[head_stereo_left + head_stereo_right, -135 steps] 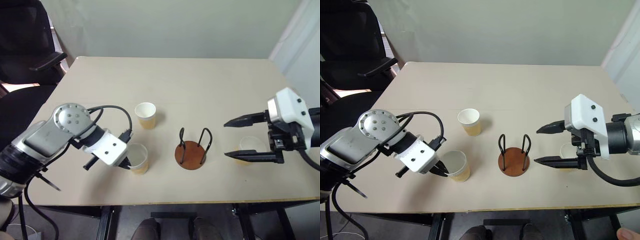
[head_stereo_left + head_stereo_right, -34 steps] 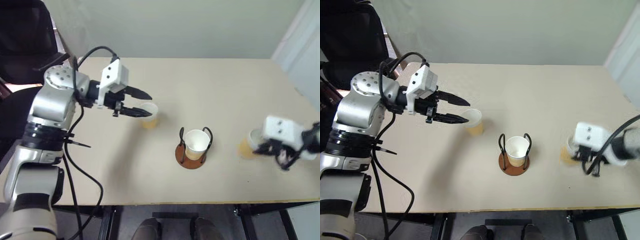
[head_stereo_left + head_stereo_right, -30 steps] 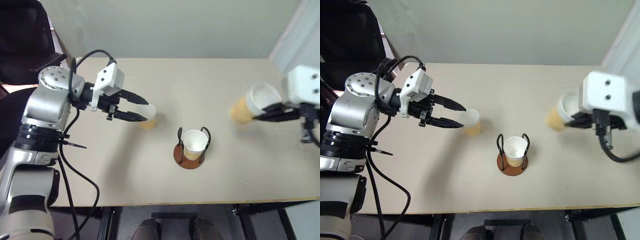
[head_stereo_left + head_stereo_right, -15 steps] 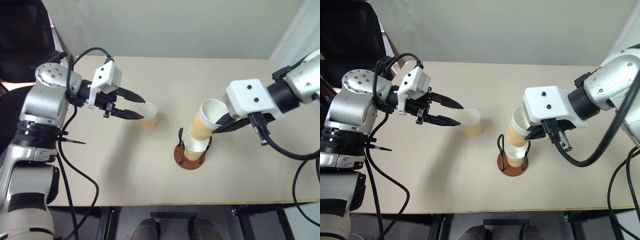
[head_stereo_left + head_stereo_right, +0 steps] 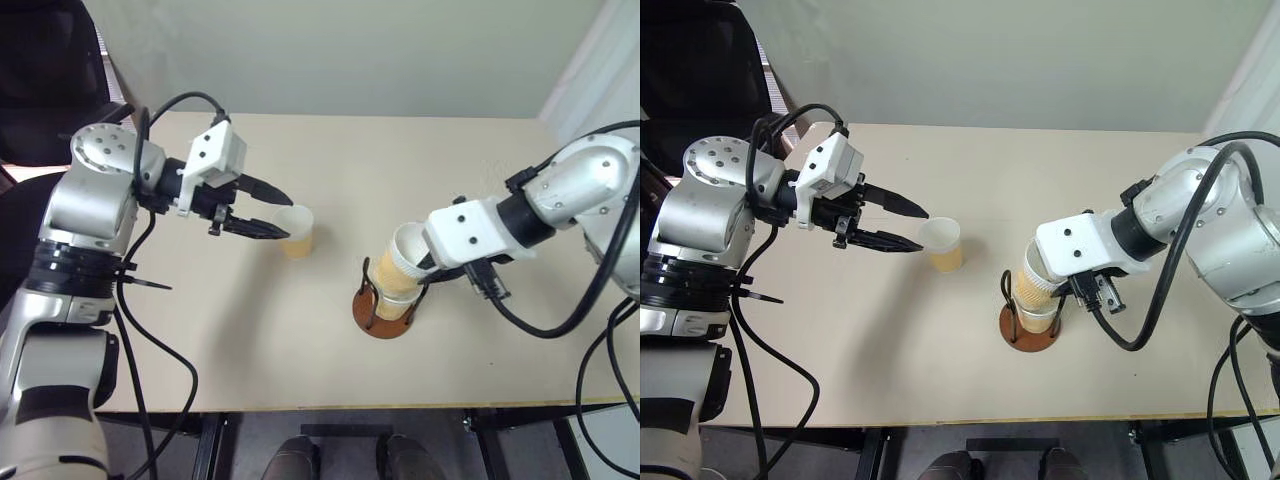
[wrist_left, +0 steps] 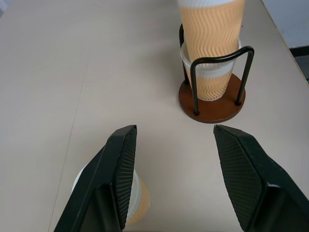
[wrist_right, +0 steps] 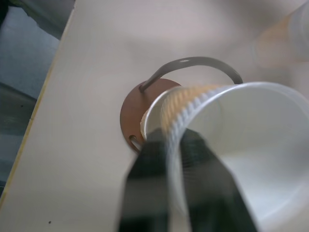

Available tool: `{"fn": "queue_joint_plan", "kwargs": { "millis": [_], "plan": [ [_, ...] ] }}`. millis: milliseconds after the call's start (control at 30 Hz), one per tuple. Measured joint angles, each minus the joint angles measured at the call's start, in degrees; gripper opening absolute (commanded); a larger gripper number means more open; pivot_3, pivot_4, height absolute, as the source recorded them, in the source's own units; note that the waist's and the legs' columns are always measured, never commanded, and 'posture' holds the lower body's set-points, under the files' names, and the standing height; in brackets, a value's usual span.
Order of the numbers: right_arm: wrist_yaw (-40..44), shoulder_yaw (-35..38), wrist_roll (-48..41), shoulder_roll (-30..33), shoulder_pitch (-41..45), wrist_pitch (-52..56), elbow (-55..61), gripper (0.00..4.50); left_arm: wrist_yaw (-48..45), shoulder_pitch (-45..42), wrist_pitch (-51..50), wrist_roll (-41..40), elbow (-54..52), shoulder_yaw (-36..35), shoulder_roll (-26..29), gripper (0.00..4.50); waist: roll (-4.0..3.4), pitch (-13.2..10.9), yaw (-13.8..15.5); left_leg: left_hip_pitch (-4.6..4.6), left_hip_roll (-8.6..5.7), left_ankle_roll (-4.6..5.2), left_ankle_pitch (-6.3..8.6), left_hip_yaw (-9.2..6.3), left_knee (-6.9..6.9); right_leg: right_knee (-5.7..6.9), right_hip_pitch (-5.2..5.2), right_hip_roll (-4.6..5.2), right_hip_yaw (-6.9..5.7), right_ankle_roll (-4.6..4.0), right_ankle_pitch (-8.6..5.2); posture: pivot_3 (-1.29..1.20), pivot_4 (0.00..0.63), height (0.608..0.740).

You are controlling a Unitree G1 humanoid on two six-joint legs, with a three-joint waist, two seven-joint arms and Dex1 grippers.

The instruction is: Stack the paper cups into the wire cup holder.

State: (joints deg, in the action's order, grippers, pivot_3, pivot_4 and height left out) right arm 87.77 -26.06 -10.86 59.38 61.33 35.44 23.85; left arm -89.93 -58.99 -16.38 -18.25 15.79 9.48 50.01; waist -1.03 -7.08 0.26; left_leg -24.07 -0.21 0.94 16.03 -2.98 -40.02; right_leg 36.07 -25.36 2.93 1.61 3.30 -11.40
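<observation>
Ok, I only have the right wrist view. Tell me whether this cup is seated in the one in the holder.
Observer: Yes. The upper cup is nested in the lower cup, between the loops of the wire cup holder.
Operator: Now find me the third cup.
Observer: The third cup stands upright on the table, to the holder's left and apart from it.
Operator: Report the left gripper.
Observer: The left gripper is open at that cup's rim, not closed on it.

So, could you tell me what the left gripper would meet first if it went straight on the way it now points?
Probably the lone paper cup right at the left gripper's fingertips. Its open jaws look set to straddle the cup, though depth is unclear.
</observation>
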Motion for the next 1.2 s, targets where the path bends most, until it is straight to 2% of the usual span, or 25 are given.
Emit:
{"fn": "queue_joint_plan", "kwargs": {
  "millis": [133, 233, 467, 633, 900, 1200],
  "plan": [
    [-1.0, 0.4, -0.3, -2.2, 0.7, 3.8, 0.0, 2.98, 0.1, 0.1, -0.1, 0.0, -0.5, 0.0, 0.1, 2.74, 0.0, 0.0, 0.0, 0.0, 0.0, 0.0, 0.0, 0.01, 0.0, 0.0, -0.01, 0.0, 0.01, 0.0, 0.0, 0.0, 0.15, 0.74],
    [-2.2, 2.4, -0.9, -2.5, 2.2, 7.0, -0.9, 2.98, 0.3, 0.7, -0.3, 0.0, -2.0, 0.0, 0.2, 2.74, 0.0, 0.0, 0.0, -0.01, -0.01, 0.0, 0.0, -0.01, 0.01, -0.05, 0.01, 0.0, 0.0, -0.01, -0.01, 0.0, 0.15, 0.74],
    [-7.4, 13.1, -5.1, -2.1, 6.0, 17.2, -6.6, 2.98, 2.0, 3.1, -1.1, 0.4, -8.8, -0.8, 1.6, 2.74, -0.03, 0.0, -0.1, 0.0, -0.01, -0.02, -0.01, 0.03, 0.1, -0.06, -0.03, 0.0, 0.01, -0.07, -0.04, 0.0, 0.15, 0.74],
    [-10.2, 20.6, -10.5, -0.9, 6.4, 23.5, -7.3, 2.98, 6.0, 4.0, 2.4, 8.3, -13.6, 0.7, 4.0, 2.74, -0.04, 0.0, 0.0, 0.01, 0.0, -0.05, -0.03, 0.0, 0.14, -0.09, 0.0, -0.02, 0.0, -0.11, -0.07, 0.0, 0.15, 0.74],
    [-11.5, 26.1, -17.1, 2.3, 1.9, 25.1, -7.1, 2.98, 11.3, 4.8, 4.6, 19.3, -15.4, 5.7, 3.5, 2.74, -0.05, 0.0, 0.0, 0.04, -0.01, -0.07, -0.04, 0.0, 0.08, 0.04, 0.0, -0.01, 0.02, -0.1, -0.06, 0.0, 0.15, 0.74],
    [-14.1, 26.3, -20.8, 3.1, 1.4, 26.6, -8.1, 2.98, 14.1, 3.4, 7.5, 25.3, -11.9, 8.8, -0.1, 2.74, -0.05, 0.0, 0.0, 0.04, -0.01, -0.08, -0.04, 0.0, 0.1, 0.06, -0.02, 0.0, 0.02, -0.1, -0.05, 0.0, 0.15, 0.74]
  ]
}}
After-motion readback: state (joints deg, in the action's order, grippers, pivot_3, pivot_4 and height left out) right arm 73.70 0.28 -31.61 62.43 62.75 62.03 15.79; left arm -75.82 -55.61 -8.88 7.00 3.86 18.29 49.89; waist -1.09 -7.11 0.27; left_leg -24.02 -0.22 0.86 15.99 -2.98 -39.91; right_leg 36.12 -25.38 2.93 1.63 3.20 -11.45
